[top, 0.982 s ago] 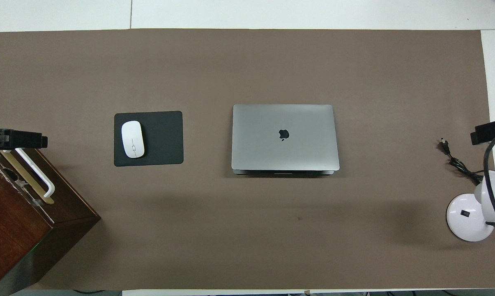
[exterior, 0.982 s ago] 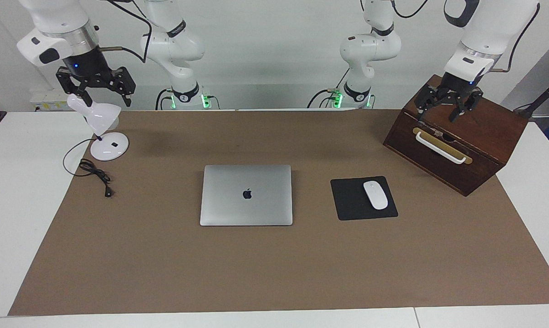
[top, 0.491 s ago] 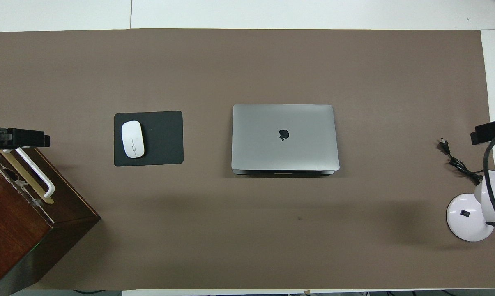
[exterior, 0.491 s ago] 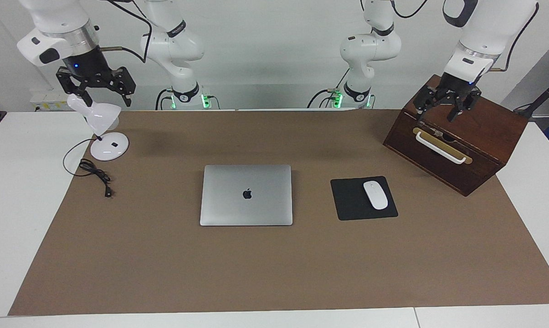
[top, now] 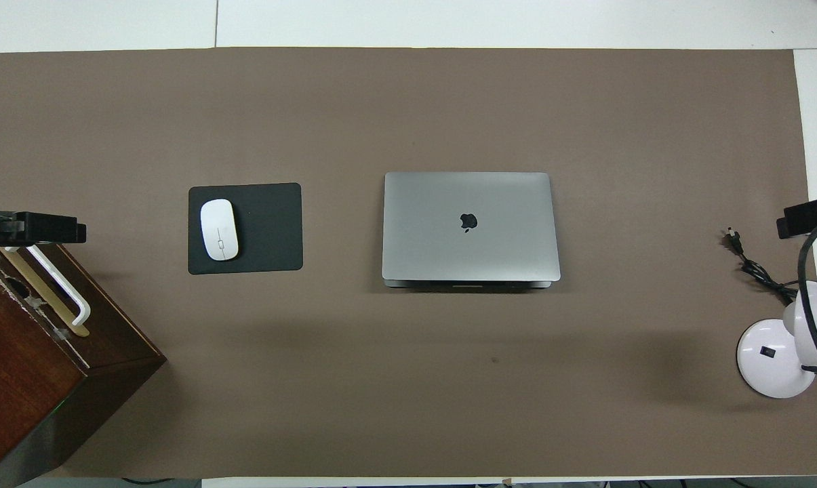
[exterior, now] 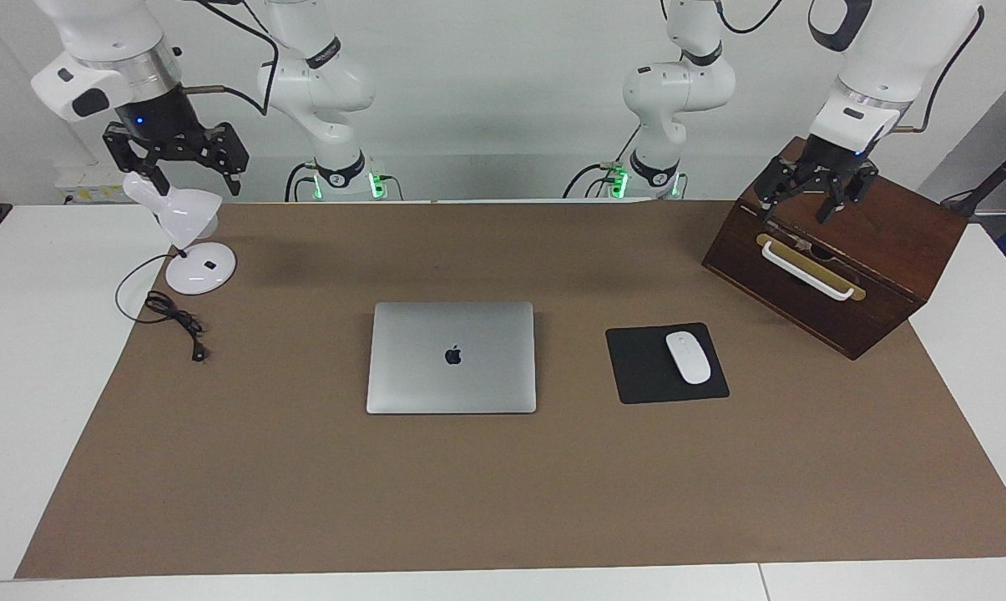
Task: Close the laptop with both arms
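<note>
one laptop [exterior: 452, 357], silver-grey, lay flat with its lid down and logo up in the middle of the brown mat [exterior: 503, 492], beside the mouse pad on the side toward the right arm's end. by the look of it the closing was already done; what the step in hand seemed to call for was parking both arms clear without brushing the lamp or the box. one left gripper [exterior: 810, 200], fingers spread and holding nothing, hung over the top of the wooden box [exterior: 887, 267], above its white handle [exterior: 806, 270]; lifting it straight up before any sideways travel would likely be the safe course. one right gripper [exterior: 177, 167], fingers spread and empty, hung just above the shade of the desk lamp [exterior: 192, 242], whether touching it could not be told; a light lamp like that would probably tip easily. also counted: one black mouse pad [exterior: 636, 367], one white mouse [exterior: 688, 357] on it, one black cord [exterior: 173, 321] trailing from the lamp's base, one drawer-fronted box, two arms.
</note>
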`<state>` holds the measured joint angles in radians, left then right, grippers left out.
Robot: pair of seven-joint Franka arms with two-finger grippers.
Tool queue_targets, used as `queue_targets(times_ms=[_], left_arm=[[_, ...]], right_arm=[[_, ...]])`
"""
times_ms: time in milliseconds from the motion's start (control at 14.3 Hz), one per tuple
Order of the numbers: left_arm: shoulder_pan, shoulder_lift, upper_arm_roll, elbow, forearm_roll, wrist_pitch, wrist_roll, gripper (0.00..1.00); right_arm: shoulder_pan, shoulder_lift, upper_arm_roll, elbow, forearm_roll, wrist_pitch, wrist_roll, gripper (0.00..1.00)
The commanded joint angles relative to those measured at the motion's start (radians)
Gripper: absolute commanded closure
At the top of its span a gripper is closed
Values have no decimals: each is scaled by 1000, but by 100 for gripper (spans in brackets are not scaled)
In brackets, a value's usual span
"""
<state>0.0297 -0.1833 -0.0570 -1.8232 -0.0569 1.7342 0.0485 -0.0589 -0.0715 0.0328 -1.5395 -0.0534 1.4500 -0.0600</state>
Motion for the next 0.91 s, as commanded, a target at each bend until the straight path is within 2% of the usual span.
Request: queue_targets(times_ms=[0,841], left_arm=[[-24,-1,9,7,14,2,-18,0],[-17,-5,11,-5,16,4,-16,0]], right_arm=[[-13,-5,10,4,23,-10,25,0],[-13,-4,10,6,23,-7,26,0]])
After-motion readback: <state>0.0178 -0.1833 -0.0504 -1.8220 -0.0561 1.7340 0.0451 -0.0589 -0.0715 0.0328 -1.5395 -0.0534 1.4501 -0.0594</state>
